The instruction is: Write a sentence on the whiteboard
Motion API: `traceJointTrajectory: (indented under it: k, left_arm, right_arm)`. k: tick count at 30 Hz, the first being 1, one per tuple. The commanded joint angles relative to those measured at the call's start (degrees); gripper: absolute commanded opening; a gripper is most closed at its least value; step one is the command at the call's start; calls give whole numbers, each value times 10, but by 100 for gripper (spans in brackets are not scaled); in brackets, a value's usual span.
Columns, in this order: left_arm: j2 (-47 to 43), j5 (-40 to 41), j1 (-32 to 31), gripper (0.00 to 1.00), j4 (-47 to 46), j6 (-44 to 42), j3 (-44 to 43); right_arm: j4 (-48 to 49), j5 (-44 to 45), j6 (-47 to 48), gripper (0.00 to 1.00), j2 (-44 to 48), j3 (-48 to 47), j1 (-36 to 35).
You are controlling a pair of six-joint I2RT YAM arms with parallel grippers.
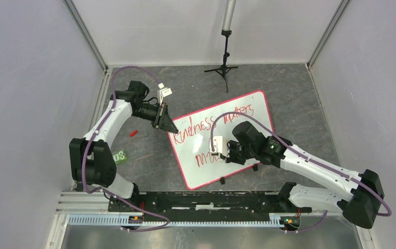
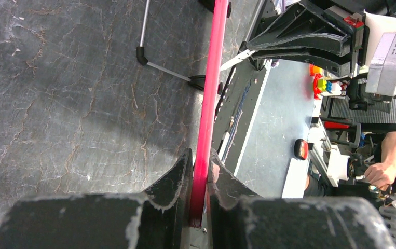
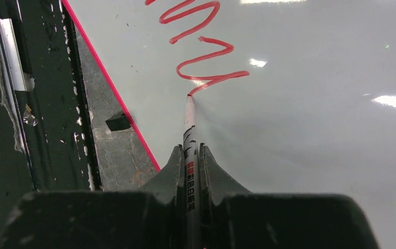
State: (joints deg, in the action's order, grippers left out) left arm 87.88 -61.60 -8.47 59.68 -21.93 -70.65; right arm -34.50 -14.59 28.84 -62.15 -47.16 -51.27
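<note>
left tool [image 2: 200, 171] clamped on whiteboard [image 2: 211, 78] rim, right tool [image 3: 190, 155] gripping marker [image 3: 189, 124], tip touching sentence [image 3: 206, 57]

The left arm [image 1: 107, 120] and right arm [image 1: 317, 167] share white link shells, black joint housings and bulky black shoulder blocks. A thin purple cable [image 1: 133, 68] runs along each (in loose loops). The fingers [image 2: 171, 182] are matte black wedges with scuffed, pale-worn edges.

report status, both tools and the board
Left tool shut on whiteboard rim. Right tool shut on marker, tip on whiteboard, sentence into its second line. Nothing blocking the stroke.
</note>
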Motion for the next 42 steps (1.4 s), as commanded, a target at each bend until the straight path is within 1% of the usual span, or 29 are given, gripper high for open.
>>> traceJointTrajectory:
  k: [1,8,18,23,30,35,42]
  left_arm:
    - [6,38,-4,2,-18,-5,-11]
    - [5,33,-4,3,-18,-6,-8]
    - [1,32,-4,2,-18,-5,-8]
    - [3,32,-4,2,-18,-5,-8]
    - [3,31,-4,2,-18,-5,-7]
    - [5,32,-4,2,-18,-7,-8]
    - [4,33,-4,2,-18,-9,-6]
  right_arm:
    - [-23,39,20,0,8,-11,3]
    - [-23,27,-1,0,38,-40,12]
    - [-13,26,-16,0,47,-36,45]
    - [-9,21,-17,0,46,-34,50]
    - [3,16,-26,0,41,-35,51]
    - [20,36,-31,0,30,-37,52]
    - [26,3,-30,0,2,-41,51]
